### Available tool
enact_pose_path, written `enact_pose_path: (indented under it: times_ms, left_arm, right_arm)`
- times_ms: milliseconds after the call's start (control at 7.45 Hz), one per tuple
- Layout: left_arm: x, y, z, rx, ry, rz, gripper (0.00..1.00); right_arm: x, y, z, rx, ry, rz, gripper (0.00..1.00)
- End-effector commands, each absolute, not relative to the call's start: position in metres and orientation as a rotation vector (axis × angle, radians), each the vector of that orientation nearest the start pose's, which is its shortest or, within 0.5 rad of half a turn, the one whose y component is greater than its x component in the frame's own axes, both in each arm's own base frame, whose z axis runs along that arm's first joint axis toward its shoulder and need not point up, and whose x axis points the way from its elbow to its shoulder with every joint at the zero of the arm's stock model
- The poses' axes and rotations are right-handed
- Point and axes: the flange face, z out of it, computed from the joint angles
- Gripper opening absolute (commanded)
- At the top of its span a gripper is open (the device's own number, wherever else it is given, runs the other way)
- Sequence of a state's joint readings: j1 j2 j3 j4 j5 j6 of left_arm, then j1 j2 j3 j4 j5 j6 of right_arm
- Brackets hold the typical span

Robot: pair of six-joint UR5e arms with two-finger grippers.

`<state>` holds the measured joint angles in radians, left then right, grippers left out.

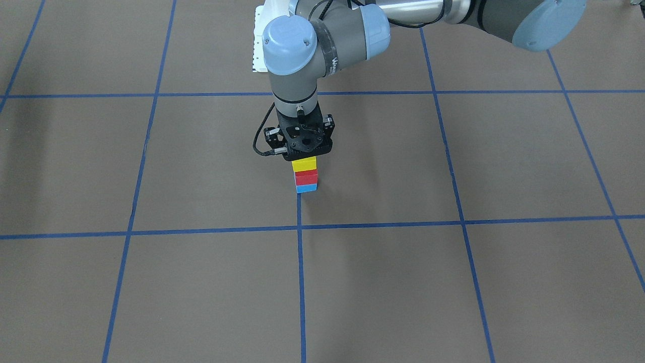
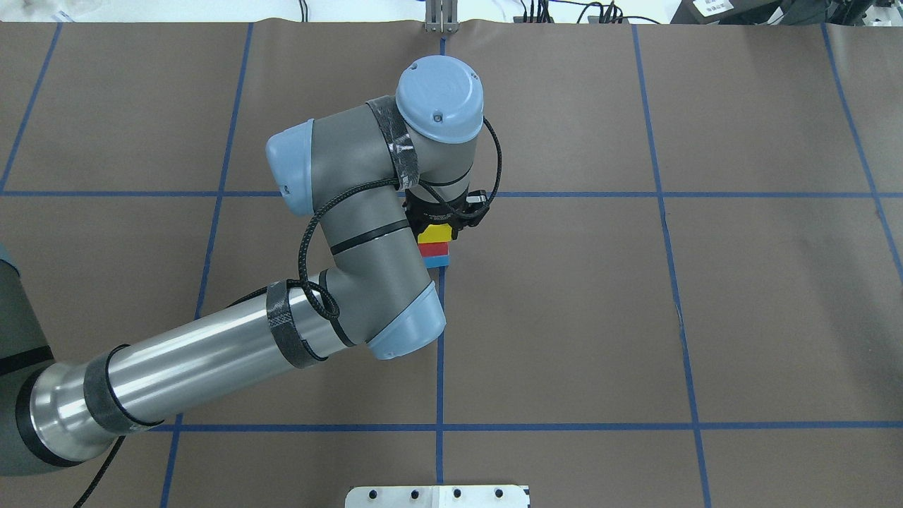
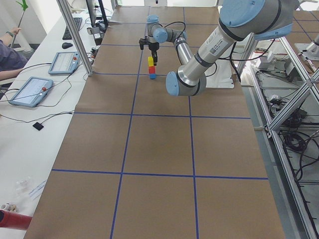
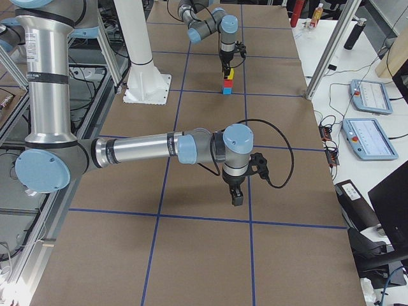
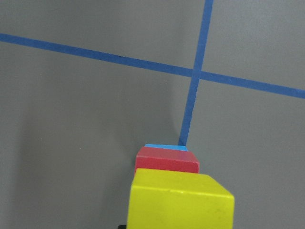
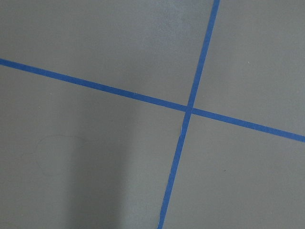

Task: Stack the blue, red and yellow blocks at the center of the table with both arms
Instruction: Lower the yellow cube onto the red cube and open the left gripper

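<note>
Front-facing: the blue block (image 1: 306,188) stands on the table (image 1: 453,282), far from every edge, with the red block (image 1: 306,178) on it and the yellow block (image 1: 304,164) on top. The left gripper (image 1: 304,153) sits right over the yellow block; gripping or let go, I cannot tell.

Overhead: the stack is midway between the table's left and right edges, on a tape line (image 2: 439,395).

Right side: the right gripper (image 4: 236,197) hangs above the table, well apart from the stack; parted or closed, I cannot tell.
</note>
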<state>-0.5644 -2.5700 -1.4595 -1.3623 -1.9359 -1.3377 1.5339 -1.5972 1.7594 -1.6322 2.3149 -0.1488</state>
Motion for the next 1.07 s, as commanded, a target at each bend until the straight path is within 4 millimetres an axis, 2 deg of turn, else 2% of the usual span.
enact_pose_path:
  times_ms: [0, 537, 671, 806, 940]
  left_arm:
    - [0.5744, -0.4794, 0.1003, -0.064, 0.752, -0.192, 0.0]
    - [0.5756, -0.4788, 0.1021, -0.066, 0.749, -0.19, 0.0]
    - [0.5763, -0.4793, 0.1032, -0.066, 0.747, -0.189, 0.09]
    - [0.5785, -0.478, 0.1042, -0.069, 0.745, -0.188, 0.64]
    - [0.5792, -0.4759, 0.1066, -0.068, 0.746, -0.187, 1.0]
  right_arm:
    - [0.048, -0.4846, 0.5867, 0.138, -0.738, -0.214, 1.0]
    - [0.048, -0.4846, 0.5867, 0.138, -0.738, -0.214, 1.0]
    - [0.0483, -0.4847, 0.5869, 0.138, -0.735, -0.214, 1.0]
    - [0.0483, -0.4847, 0.5869, 0.139, -0.735, -0.216, 1.0]
    - [0.0482, -0.4853, 0.5869, 0.139, -0.735, -0.216, 1.0]
